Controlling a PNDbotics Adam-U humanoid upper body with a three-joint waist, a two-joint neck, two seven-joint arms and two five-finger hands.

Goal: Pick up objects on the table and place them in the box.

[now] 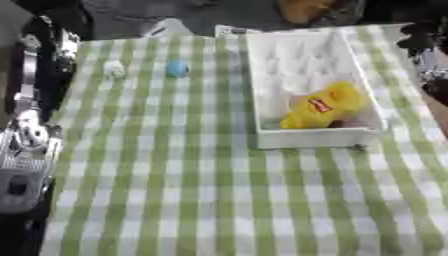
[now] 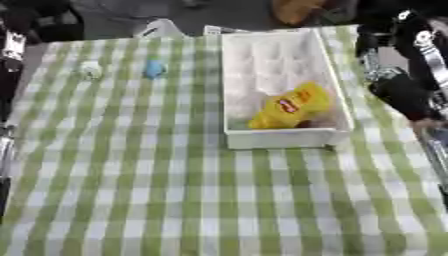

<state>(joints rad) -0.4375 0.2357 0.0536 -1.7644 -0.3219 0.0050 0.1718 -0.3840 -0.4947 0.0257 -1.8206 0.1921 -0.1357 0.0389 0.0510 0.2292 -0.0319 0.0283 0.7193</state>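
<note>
A white box [image 1: 262,85] stands on the right half of the green-and-white checked table. Inside, at its near end, lies a yellow packet [image 1: 324,106] with a red label, and a small brownish thing [image 2: 317,123] beside it. Far left on the cloth are a small blue object [image 1: 178,68] and a small pale object [image 1: 115,68]. My left arm runs down the left edge, with what seems to be my left hand [image 1: 21,182] low and away from the objects. My right hand [image 2: 404,95] hangs as a dark shape just right of the box.
Beyond the far table edge are an orange shape [image 1: 306,10] and a white thing [image 1: 166,27]. The checked cloth [image 1: 219,200] stretches across the whole near half of the table.
</note>
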